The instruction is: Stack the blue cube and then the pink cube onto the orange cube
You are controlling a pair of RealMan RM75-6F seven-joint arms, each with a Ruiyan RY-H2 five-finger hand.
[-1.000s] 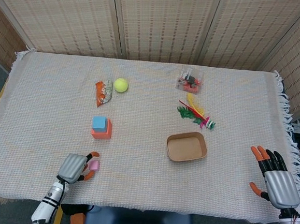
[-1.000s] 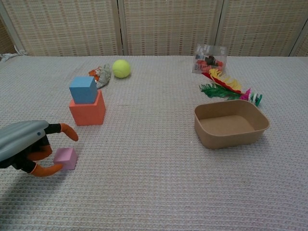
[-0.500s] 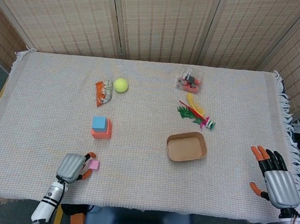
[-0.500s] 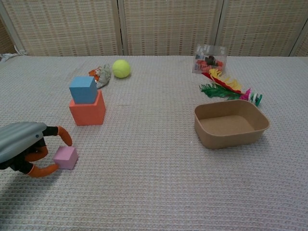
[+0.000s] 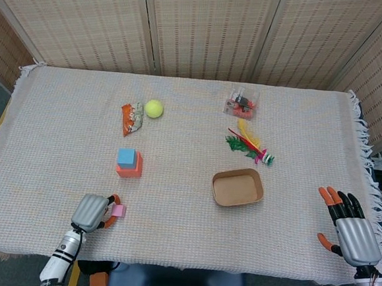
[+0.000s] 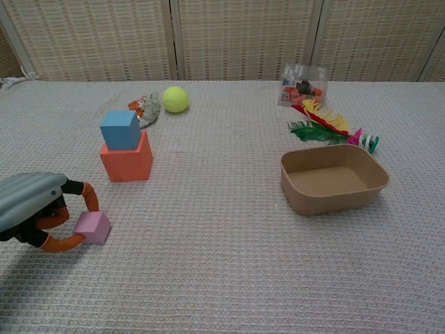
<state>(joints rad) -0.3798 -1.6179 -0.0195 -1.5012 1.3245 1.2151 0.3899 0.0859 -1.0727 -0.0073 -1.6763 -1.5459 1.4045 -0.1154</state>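
The blue cube (image 5: 126,156) (image 6: 119,129) sits on top of the orange cube (image 5: 131,171) (image 6: 127,162) left of the table's middle. Near the front left edge, my left hand (image 5: 91,213) (image 6: 35,212) pinches the pink cube (image 5: 119,210) (image 6: 93,227) between an orange-tipped finger above and the thumb below. The cube is slightly tilted, low over the cloth. My right hand (image 5: 350,228) lies at the front right edge with its fingers spread and nothing in it. The chest view does not show it.
A cardboard tray (image 5: 240,172) (image 6: 334,198) stands right of centre. Behind it lie a feather toy (image 5: 249,145) (image 6: 327,129) and a plastic packet (image 5: 241,103) (image 6: 302,86). A tennis ball (image 5: 154,108) (image 6: 176,99) and a wrapper (image 5: 131,118) (image 6: 144,109) lie behind the stack.
My left hand's finger and thumb have closed in on the pink cube, which has tipped a little. The right hand and the stack have not moved.
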